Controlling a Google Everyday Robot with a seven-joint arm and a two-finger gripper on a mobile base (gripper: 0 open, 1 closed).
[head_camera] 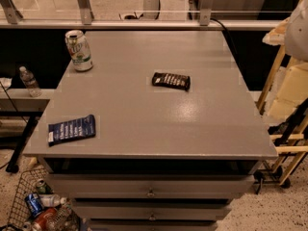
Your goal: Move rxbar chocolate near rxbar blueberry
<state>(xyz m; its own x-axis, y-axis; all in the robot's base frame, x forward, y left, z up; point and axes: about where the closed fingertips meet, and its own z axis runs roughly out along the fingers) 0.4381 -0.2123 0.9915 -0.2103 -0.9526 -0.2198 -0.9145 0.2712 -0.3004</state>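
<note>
So here's the setup: grey desk (144, 124) with drawers under the near edge, and three things on top. The rxbar chocolate (171, 81) lies flat a bit right of the middle, toward the far half, with its long side running left-right and slightly tilted. The rxbar blueberry (72, 130) is way over in the near left corner, flat too, with its pale end pointing left, almost at the desk's edge. The two bars are well apart, with bare desk between them.

There's a white and green can (79, 50) standing upright at the far left corner. Off the desk, a water bottle (30, 81) stands on a lower ledge to the left, and a wire basket (19, 196) with cans in it sits on the floor at the near left.

I can't tell from the shot if my claw's open or closed. What I get is a white rounded shape (299, 28) at the far right edge, maybe part of my arm.
</note>
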